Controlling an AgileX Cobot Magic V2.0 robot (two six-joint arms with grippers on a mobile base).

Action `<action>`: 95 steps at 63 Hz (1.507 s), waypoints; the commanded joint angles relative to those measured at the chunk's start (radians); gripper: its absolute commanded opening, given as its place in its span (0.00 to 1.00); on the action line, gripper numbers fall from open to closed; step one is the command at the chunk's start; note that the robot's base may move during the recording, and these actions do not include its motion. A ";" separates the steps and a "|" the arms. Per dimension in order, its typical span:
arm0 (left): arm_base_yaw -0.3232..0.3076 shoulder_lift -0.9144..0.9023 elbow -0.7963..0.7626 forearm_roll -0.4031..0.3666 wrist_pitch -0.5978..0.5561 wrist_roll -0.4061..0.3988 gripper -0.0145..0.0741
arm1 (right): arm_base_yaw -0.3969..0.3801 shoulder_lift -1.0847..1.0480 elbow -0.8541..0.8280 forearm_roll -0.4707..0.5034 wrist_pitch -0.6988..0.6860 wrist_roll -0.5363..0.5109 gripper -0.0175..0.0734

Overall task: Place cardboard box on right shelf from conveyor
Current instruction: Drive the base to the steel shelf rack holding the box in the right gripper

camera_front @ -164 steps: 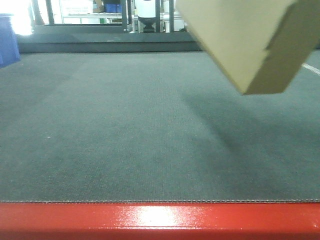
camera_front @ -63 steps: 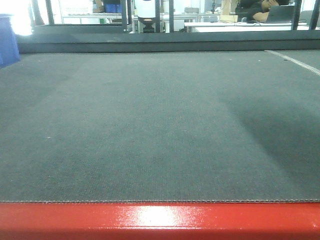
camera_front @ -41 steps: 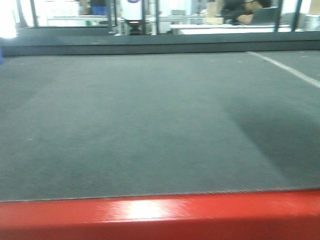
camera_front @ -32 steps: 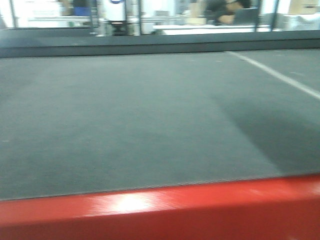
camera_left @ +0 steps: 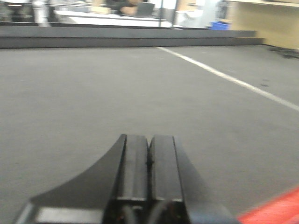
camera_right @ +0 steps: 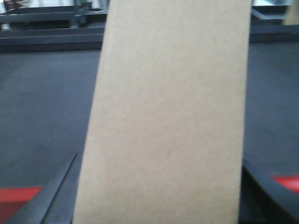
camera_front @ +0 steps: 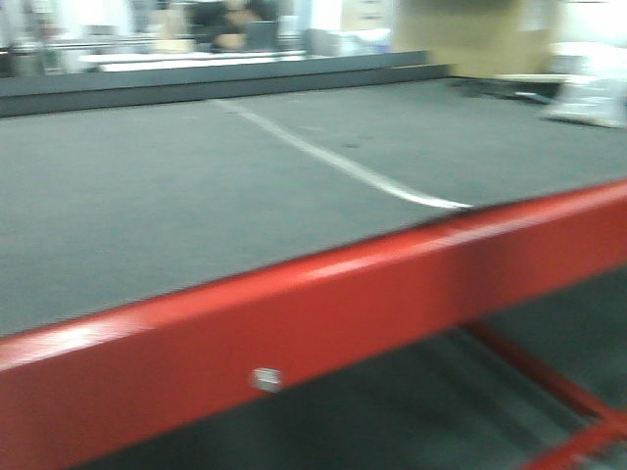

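Note:
The cardboard box (camera_right: 173,93), plain tan and smooth, fills the middle of the right wrist view, standing tall between the dark fingers (camera_right: 56,191) of my right gripper (camera_right: 159,186), which is shut on it. Behind it lies the conveyor (camera_front: 196,196), a dark grey belt with a glossy red front edge (camera_front: 323,313) that slants across the blurred front view. My left gripper (camera_left: 148,140) is shut with nothing in it, low over the belt (camera_left: 93,93). The box and both grippers are outside the front view. The right shelf is out of view.
A white line (camera_front: 333,162) runs across the belt toward the red edge. A large tan panel (camera_front: 470,34) stands at the back right, with tables and a seated person (camera_front: 230,24) behind the belt. Red frame bars (camera_front: 549,377) run below the belt at the right.
The front view has swung to the right: the red edge now slants and the white line has moved to the centre. The box seen at the top right earlier has left that view.

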 commanded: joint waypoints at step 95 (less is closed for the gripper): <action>0.010 -0.012 -0.003 -0.007 -0.091 -0.005 0.03 | -0.005 0.001 -0.027 0.000 -0.101 -0.010 0.45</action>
